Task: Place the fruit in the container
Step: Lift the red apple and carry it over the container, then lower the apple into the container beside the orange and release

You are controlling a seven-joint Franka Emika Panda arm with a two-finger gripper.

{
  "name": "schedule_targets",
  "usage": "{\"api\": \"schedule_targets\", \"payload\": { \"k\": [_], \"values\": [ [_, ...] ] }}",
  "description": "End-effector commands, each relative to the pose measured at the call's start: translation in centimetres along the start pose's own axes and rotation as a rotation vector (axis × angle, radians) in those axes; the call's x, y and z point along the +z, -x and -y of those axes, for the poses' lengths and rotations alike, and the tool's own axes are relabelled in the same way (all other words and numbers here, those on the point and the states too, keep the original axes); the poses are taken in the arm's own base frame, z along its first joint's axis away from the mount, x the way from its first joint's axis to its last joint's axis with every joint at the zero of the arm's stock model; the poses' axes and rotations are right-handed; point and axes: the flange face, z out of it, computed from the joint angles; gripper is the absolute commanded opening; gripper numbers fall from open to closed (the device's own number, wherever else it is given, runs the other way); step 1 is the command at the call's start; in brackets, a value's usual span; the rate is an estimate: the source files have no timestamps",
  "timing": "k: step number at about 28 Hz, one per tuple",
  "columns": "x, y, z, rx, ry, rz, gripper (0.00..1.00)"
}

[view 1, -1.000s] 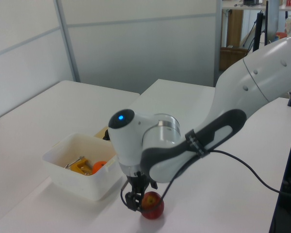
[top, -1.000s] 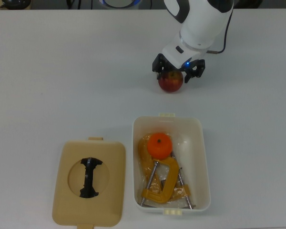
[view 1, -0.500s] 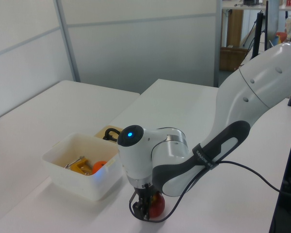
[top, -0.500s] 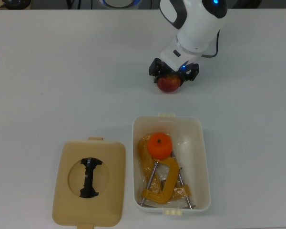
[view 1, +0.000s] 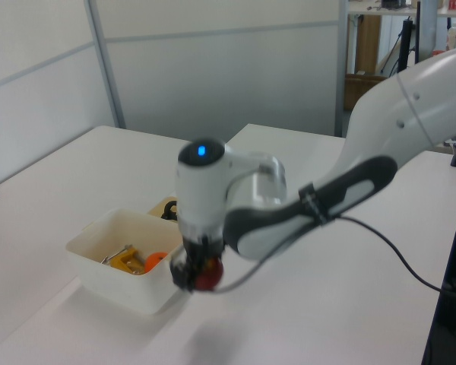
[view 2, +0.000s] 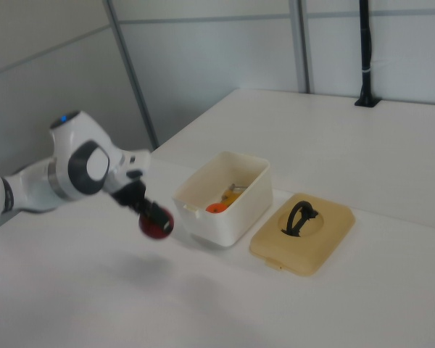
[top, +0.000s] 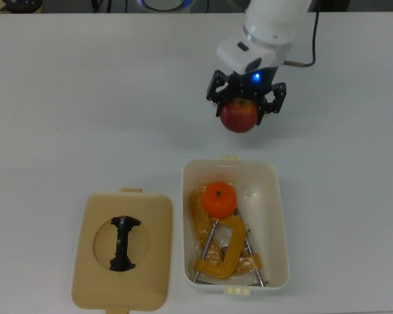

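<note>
My gripper (top: pixel 245 110) (view 1: pixel 195 271) (view 2: pixel 149 215) is shut on the dark red apple (top: pixel 239 116) (view 1: pixel 207 275) (view 2: pixel 156 224) and holds it in the air above the table, just beyond the short end of the cream-white container (top: pixel 278 216) (view 1: pixel 106 283) (view 2: pixel 235 210). The orange mandarin (top: pixel 220 199) (view 1: pixel 156 260) (view 2: pixel 217 207) lies inside the container, on top of yellow-orange clamps (top: pixel 221 252) (view 1: pixel 127 261).
A flat tan lid (top: pixel 95 275) (view 2: pixel 315 243) with a round recess and a black handle lies on the table at the top view's left of the container. A black cable (view 1: pixel 406 274) trails from the arm across the table.
The gripper has lifted the apple off the table and carried it a little toward the container. Mandarin, container and lid have stayed where they were.
</note>
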Motion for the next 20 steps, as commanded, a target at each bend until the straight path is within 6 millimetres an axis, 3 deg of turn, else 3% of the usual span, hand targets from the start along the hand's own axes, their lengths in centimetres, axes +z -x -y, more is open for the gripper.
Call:
{"api": "schedule_targets", "payload": {
  "k": [1, 6, 11, 16, 17, 18, 19, 20],
  "values": [
    [-4.6, -4.6, -2.6, 0.126, -0.076, -0.105, 0.0],
    [-5.3, -7.2, -3.6, 0.224, -0.125, -0.211, 0.0],
    [-2.4, -10.8, -3.2, 0.328, -0.084, -0.298, 0.0],
    [0.6, -12.3, -2.0, 0.377, -0.03, -0.348, 0.01],
    [0.9, -12.3, -1.9, 0.374, -0.025, -0.35, 0.16],
    [1.0, -12.3, -1.9, 0.371, -0.02, -0.35, 0.44],
    [1.1, -12.2, -1.8, 0.371, -0.018, -0.349, 0.82],
    [1.3, -12.2, -1.8, 0.374, -0.014, -0.347, 1.0]
  ]
}}
